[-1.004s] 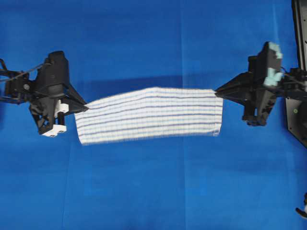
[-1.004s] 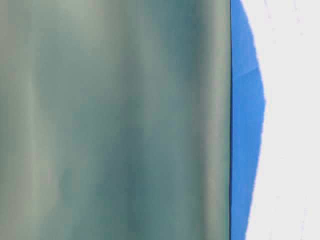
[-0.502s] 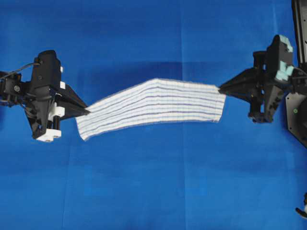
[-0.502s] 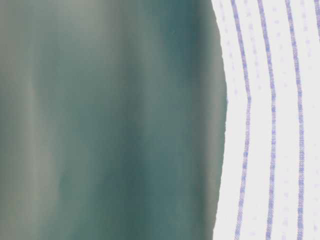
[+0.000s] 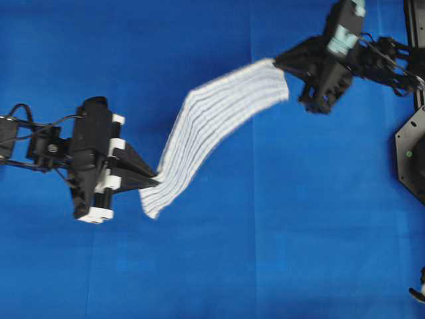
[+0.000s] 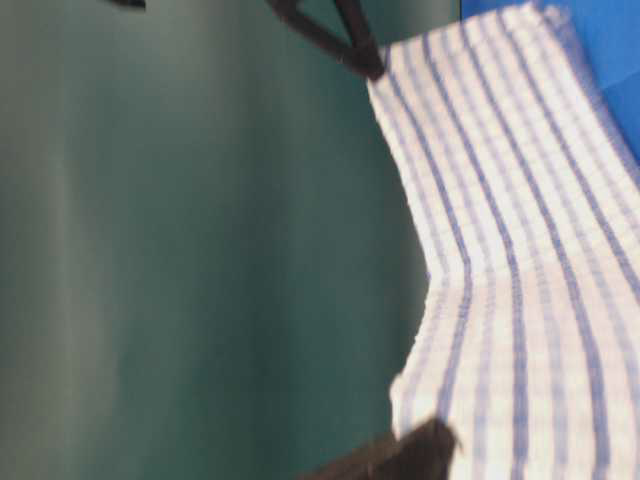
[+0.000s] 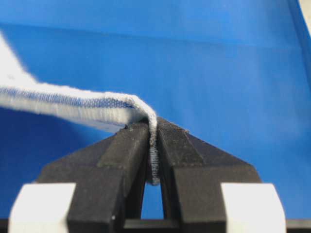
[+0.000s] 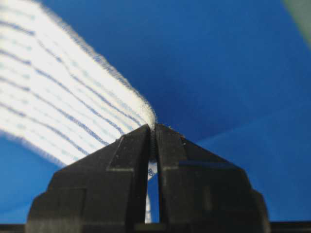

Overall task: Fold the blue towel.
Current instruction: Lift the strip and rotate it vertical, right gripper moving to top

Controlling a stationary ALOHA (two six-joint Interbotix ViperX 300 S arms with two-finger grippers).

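Observation:
The blue towel [image 5: 212, 123], white with thin blue stripes, hangs folded in the air as a diagonal band from lower left to upper right. My left gripper [image 5: 158, 181] is shut on its lower left end, and the pinched hem shows between the black fingers [image 7: 131, 145]. My right gripper [image 5: 275, 61] is shut on the upper right end, with the cloth edge [image 8: 150, 119] caught at the tips. The towel [image 6: 520, 270] fills the right of the table-level view, a black fingertip [image 6: 345, 50] at its top corner.
The solid-blue table covering [image 5: 265, 252] lies under everything. Black arm bases and mounts [image 5: 412, 153] stand along the right edge. A blurred green surface [image 6: 200, 250] blocks the left of the table-level view.
The right gripper has swung up and to the left, and the left gripper has moved right and down. The towel has turned from nearly level to a steep diagonal.

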